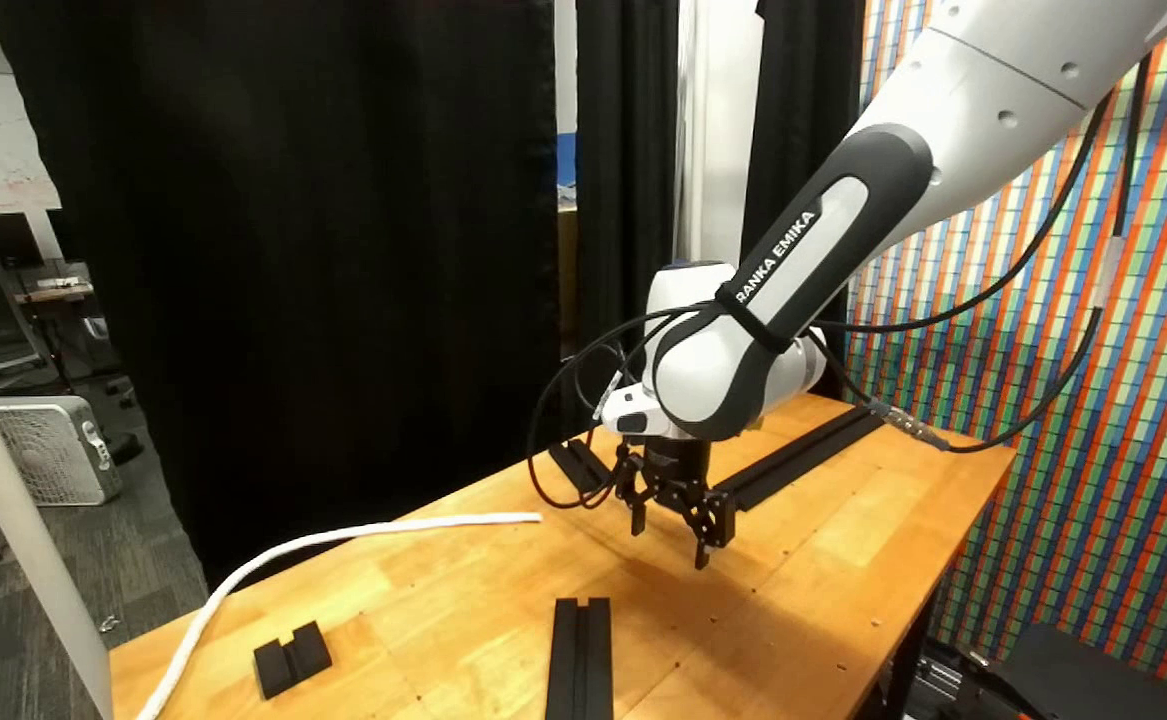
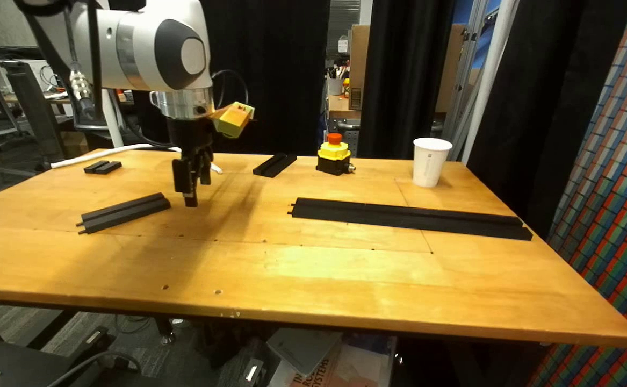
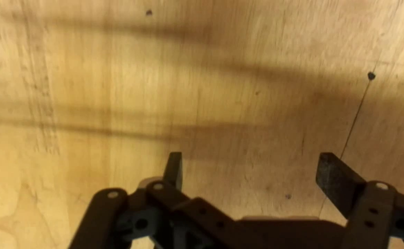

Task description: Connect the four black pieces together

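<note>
Black two-finger Robotiq gripper [image 1: 670, 538] hangs above the pale varnished wooden table [image 1: 483, 575] in an exterior view, pointing down, jaws parted & nothing held; prob. up there for clearance. Nearest the camera lies the flat matte-black grooved bar [image 1: 580, 660], loose; the small chunky black block [image 1: 291, 660] sits well apart from it, nr the white flexible cable [image 1: 483, 518].

In an exterior view, the long thin matte-black grooved strip [image 2: 410, 219] lies flat, prob. several bars already joined; seams too faint to count. Its two-pinned end faces the loose bar's end where no pins show, presumably so they can mate, tho the bar's skewed & needs aligning. Short stubby black grooved piece [image 2: 275, 164] lies toward the back, nr the yellow-and-black box w/ red button [image 2: 334, 153], likely an e-stop placed within reach.

Wrist view: black fingers [image 3: 337, 183] wide apart, wood grain btw them.
</note>
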Tool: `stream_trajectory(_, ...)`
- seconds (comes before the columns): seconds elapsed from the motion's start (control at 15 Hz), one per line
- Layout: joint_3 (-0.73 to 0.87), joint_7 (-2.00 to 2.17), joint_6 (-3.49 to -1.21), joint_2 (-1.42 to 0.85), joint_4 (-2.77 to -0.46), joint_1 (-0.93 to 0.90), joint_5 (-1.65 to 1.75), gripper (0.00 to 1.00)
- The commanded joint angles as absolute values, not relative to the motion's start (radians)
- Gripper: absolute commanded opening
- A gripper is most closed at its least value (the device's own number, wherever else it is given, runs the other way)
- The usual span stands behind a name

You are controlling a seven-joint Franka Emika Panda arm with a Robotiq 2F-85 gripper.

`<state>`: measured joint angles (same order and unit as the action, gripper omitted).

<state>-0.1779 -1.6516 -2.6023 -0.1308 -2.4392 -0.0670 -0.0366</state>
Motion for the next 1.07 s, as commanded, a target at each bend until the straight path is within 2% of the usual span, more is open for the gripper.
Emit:
stream_trajectory(0.0,-0.211,-1.636,-2.618,-0.062,-2.49,-0.119,0.01,1.0)
stream_trajectory(1.0,-0.312,-1.637,-2.641,-0.109,-2.452,-0.249,0.057,1.0)
